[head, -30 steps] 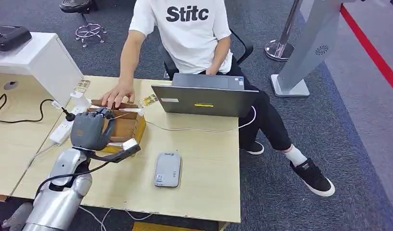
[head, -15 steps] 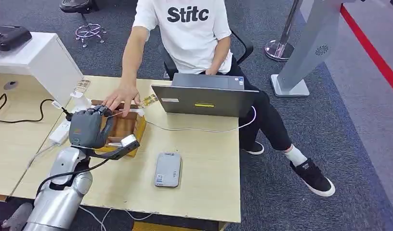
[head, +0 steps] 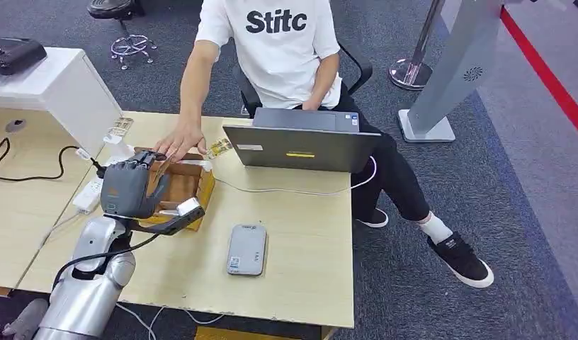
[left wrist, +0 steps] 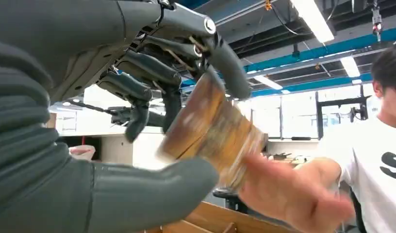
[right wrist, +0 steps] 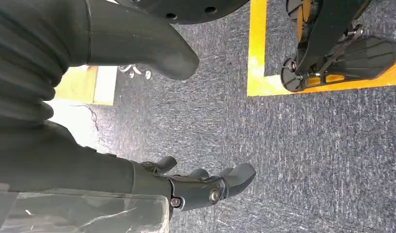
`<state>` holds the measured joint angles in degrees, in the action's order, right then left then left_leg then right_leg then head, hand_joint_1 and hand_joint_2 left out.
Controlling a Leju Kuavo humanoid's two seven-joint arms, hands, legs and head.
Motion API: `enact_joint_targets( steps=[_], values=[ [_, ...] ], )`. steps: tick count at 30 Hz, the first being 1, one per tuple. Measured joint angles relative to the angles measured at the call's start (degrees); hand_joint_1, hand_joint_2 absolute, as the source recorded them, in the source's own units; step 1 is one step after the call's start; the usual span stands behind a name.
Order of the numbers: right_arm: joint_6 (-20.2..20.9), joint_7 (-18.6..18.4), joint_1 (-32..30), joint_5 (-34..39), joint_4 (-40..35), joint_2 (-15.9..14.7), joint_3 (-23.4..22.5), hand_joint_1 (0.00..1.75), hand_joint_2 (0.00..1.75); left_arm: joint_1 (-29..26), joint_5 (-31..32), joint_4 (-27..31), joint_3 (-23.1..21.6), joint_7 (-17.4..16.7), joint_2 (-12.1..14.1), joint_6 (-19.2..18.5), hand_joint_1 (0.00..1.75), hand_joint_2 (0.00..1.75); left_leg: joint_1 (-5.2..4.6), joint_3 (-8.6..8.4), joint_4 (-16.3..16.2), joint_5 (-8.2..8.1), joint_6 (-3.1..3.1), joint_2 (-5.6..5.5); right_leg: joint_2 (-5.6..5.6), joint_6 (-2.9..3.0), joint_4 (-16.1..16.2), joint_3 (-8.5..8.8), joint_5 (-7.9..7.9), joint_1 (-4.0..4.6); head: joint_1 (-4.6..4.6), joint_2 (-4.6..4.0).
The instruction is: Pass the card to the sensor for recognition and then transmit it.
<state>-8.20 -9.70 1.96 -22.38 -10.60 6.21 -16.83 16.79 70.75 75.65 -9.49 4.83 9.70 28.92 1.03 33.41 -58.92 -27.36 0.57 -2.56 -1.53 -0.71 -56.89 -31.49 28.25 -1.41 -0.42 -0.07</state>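
My head camera sits high and looks forward and down over the table, taking in my left hand and the seated person across from me. My left wrist camera sits close behind that same hand, angled upward toward the ceiling lights; it shares the person with the head view. My right wrist camera faces the carpet past my right hand.

1. The wooden box sits on the table just beyond the left hand.
2. The card reader lies right of that hand.
3. The laptop stands farther right, beyond.
4. The power strip lies just left.
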Motion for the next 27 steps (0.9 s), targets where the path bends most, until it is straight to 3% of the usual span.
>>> enact_joint_targets(
  steps=[7, 8, 9, 10, 12, 14, 15, 18, 22, 24, 27],
  values=[
    [0.0, 0.0, 0.0, -0.1, 0.0, 0.0, -0.1, 0.00, 1.75, -0.3, -0.6, 0.5, 0.3, 0.2, 0.0, 1.1, 0.00, 1.75, 0.00, 0.00, 0.0, 0.00, 0.00, 0.00, 0.00, 0.00, 0.0, 0.00, 0.00, 0.00, -0.02, 0.00],
    [0.0, 0.0, 0.0, -0.2, 0.0, 0.0, -0.1, 0.00, 1.75, -0.7, -1.5, 0.8, 0.5, 0.8, -0.1, 3.1, 0.00, 1.75, 0.00, 0.00, 0.0, 0.00, 0.00, 0.00, -0.01, 0.00, 0.0, 0.01, 0.00, 0.00, -0.02, 0.00],
    [-0.3, 0.2, 0.0, -0.2, 0.0, 0.1, -0.3, 0.00, 1.75, -3.2, -12.5, 4.3, 2.1, 9.7, -1.6, 9.9, 0.00, 1.75, -0.01, 0.01, 0.0, -0.01, 0.00, 0.01, -0.02, 0.00, 0.0, 0.00, 0.00, -0.01, 0.00, 0.00],
    [-1.1, 0.4, 0.0, 0.3, 0.0, 0.2, -0.8, 0.00, 1.75, -7.1, -31.1, 9.8, 5.0, 19.4, -4.5, 10.9, 0.00, 1.75, -0.02, 0.02, 0.0, -0.08, -0.04, 0.04, -0.07, -0.04, 0.0, 0.00, 0.05, -0.01, 0.00, 0.00],
    [-1.7, 0.4, -0.1, 0.7, 0.0, 0.5, -1.6, 0.00, 1.75, -12.2, -46.8, 16.1, 7.4, 27.6, -7.6, 10.9, 0.00, 1.75, -0.02, 0.04, 0.0, -0.15, -0.04, 0.13, -0.15, -0.03, 0.0, -0.02, 0.07, -0.01, 0.00, 0.00],
    [-2.1, 0.3, -0.4, 0.7, 0.0, 0.7, -2.0, 0.00, 1.75, -16.9, -55.5, 21.5, 10.4, 33.4, -10.3, 11.2, 0.00, 1.75, -0.03, 0.06, 0.0, -0.18, -0.06, 0.16, -0.16, -0.07, 0.0, -0.05, 0.12, -0.02, -0.02, 0.00],
    [-2.1, 0.3, -0.5, 0.7, 0.0, 0.7, -2.1, 0.00, 1.75, -19.2, -57.7, 23.5, 12.0, 34.6, -11.5, 11.2, 0.00, 1.75, -0.02, 0.05, 0.0, -0.18, -0.06, 0.14, -0.14, -0.08, 0.1, -0.05, 0.15, -0.01, 0.00, 0.00],
    [-2.6, 0.3, -0.6, 0.7, 0.0, 0.9, -3.0, 0.00, 1.75, -23.9, -65.5, 28.0, 18.2, 35.1, -14.4, 7.7, 0.00, 1.75, -0.01, 0.05, 0.0, -0.22, -0.06, 0.11, -0.11, -0.06, 0.1, -0.04, 0.21, -0.01, -0.02, 0.00],
    [-2.9, 0.7, -0.7, 1.0, 0.0, 0.9, -3.6, 0.00, 1.75, -27.0, -68.9, 30.1, 24.7, 35.3, -17.6, 4.0, 0.00, 1.75, 0.00, 0.04, 0.0, -0.20, -0.06, 0.05, -0.04, -0.05, 0.0, 0.01, 0.20, 0.01, -0.02, 0.00],
    [-3.5, 1.5, -0.7, 1.4, 0.0, 1.0, -4.3, 0.00, 1.75, -27.3, -73.7, 29.8, 29.7, 35.3, -20.1, -2.3, 0.00, 1.75, 0.00, 0.03, 0.0, -0.21, -0.06, 0.07, -0.04, -0.05, 0.0, 0.06, 0.20, 0.01, 0.00, 0.00],
    [-3.9, 2.1, -0.8, 1.7, 0.0, 1.4, -5.3, 0.00, 1.75, -27.0, -78.0, 24.3, 40.4, 34.4, -24.0, -12.0, 0.00, 1.75, -0.02, -0.09, 0.1, -0.21, -0.05, 0.13, -0.09, -0.05, 0.0, 0.10, 0.20, -0.01, 0.00, 0.00]
  ],
)
